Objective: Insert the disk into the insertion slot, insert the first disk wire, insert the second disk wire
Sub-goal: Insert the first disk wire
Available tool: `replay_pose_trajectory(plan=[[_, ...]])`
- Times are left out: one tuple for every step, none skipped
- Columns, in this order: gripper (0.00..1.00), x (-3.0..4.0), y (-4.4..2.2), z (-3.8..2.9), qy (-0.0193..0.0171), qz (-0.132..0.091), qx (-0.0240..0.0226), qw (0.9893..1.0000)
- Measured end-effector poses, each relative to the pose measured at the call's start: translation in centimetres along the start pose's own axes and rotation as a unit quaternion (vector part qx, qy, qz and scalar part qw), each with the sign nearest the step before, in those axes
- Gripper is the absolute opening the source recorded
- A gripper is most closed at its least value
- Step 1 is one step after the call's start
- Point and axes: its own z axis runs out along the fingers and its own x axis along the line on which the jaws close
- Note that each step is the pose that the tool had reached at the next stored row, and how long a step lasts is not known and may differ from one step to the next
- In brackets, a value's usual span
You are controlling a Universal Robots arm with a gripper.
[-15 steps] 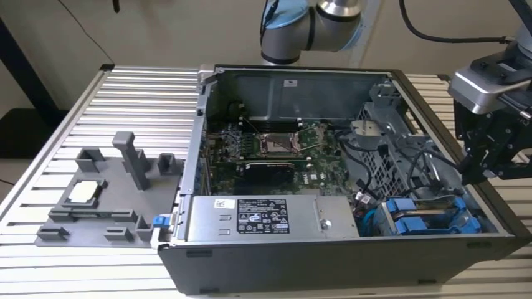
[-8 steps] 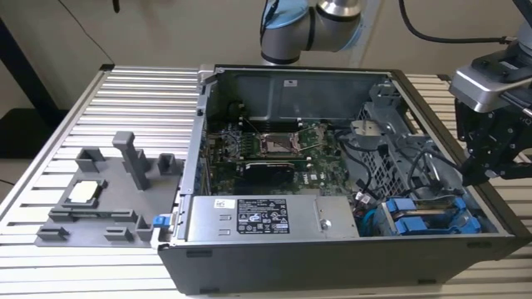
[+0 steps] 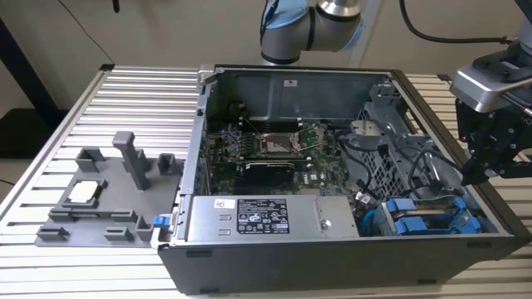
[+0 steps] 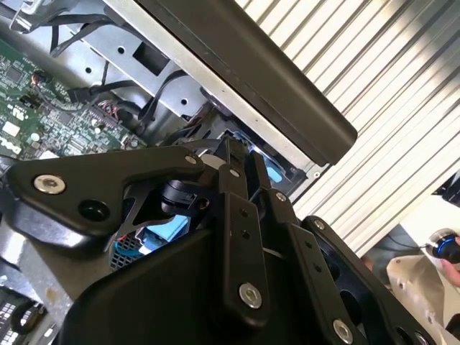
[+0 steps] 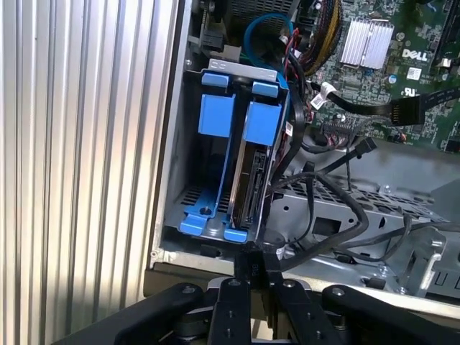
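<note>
The gripper point(image 5: 251, 277) hovers at the edge of the open computer case point(image 3: 332, 252), on the exterior view's right, with its fingers point(image 5: 245, 267) closed on a black cable. Just ahead of its fingertips, the disk point(image 5: 249, 183) stands on edge in its blue carrier, already seated in the insertion slot point(image 5: 175, 180) of the grey drive cage. Loose black cables point(image 5: 323, 223) trail beside the cage close to the fingertips, and the green motherboard point(image 5: 374, 79) lies farther beyond them.
</note>
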Motion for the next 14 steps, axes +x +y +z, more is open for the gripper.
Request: replay_pose_trajectory(plan=[[0.19, 0.1, 0.02, 0.03, -0.0019, 0.0, -0.0064, 1.0], [0.19, 0.13, 0.03, 0.02, -0.0034, 0.0, -0.0151, 0.9999], [0.19, 0.15, 0.02, 0.02, -0.0051, 0.0, -0.024, 0.9997], [0.19, 0.17, 0.0, 0.02, -0.0072, 0.0, -0.0326, 0.9994], [0.19, 0.19, -0.09, 0.05, -0.0098, 0.0, -0.0402, 0.9991], [0.19, 0.23, -0.2, 0.07, -0.0122, 0.0, -0.0456, 0.9989], [0.19, 0.26, -0.31, 0.11, -0.0146, 0.0, -0.0505, 0.9986], [0.19, 0.29, -0.41, 0.15, -0.0167, 0.0, -0.0545, 0.9984], [0.19, 0.33, -0.45, 0.21, -0.0185, 0.0, -0.0572, 0.9982], [0.19, 0.38, -0.43, 0.3, -0.0192, 0.001, -0.0582, 0.9981], [0.19, 0.46, -0.37, 0.52, -0.0193, 0.006, -0.0585, 0.9981], [0.19, 0.49, -0.36, 0.61, -0.0187, 0.011, -0.0588, 0.998], [0.19, 0.49, -0.34, 0.72, -0.0181, 0.017, -0.059, 0.998], [0.19, 0.48, -0.32, 0.82, -0.0174, 0.023, -0.0592, 0.9978]])
